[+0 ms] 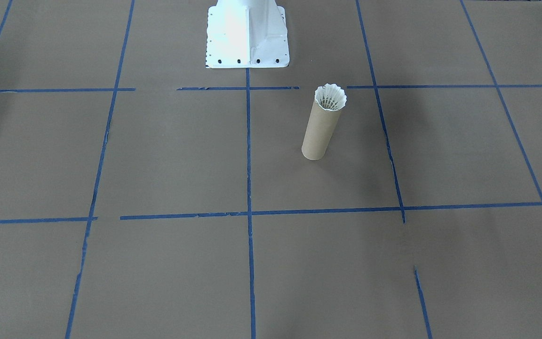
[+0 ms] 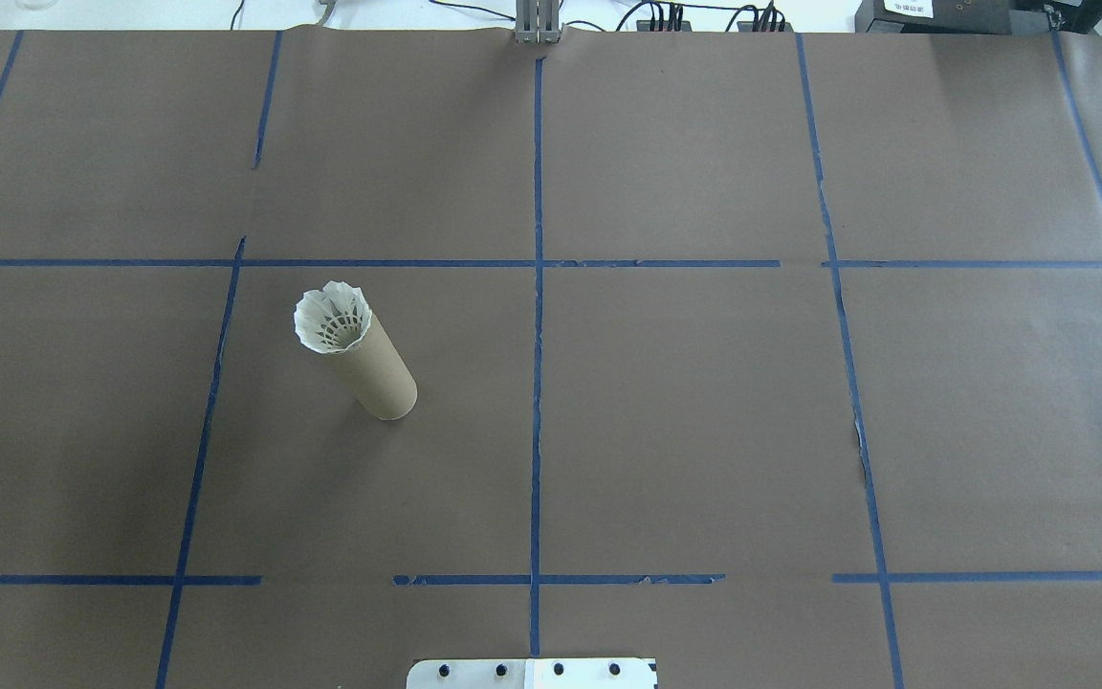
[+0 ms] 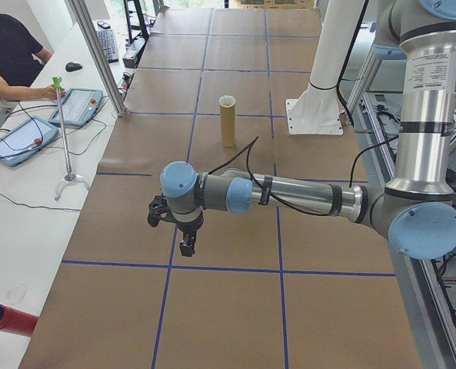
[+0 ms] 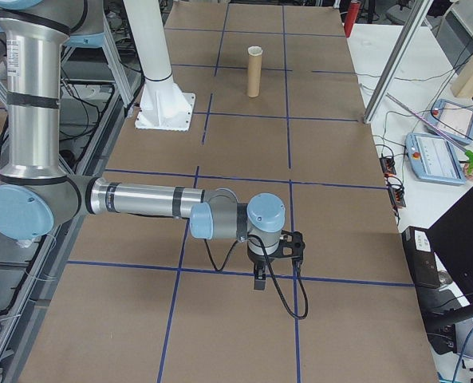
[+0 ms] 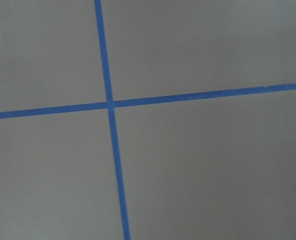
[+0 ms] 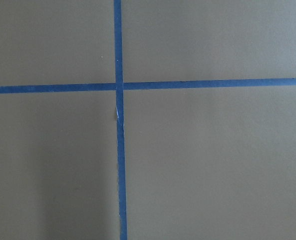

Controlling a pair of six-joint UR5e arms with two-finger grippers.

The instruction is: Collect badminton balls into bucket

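Left arm (image 3: 289, 192) stretched low (jaws down), shuttlecock (image 2: 331, 321) atop tube (image 2: 377, 368).

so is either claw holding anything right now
It doesn't look like it. The shuttlecock sits in the top of the tube, and both claws, left and right, hang over bare table far from it.

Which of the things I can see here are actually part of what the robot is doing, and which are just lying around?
Part of the job:
shuttlecock, sitting in the top of the tube
cardboard tube, standing upright on the table

Just lying about:
tablets on the side bench
red cylinder
white robot base
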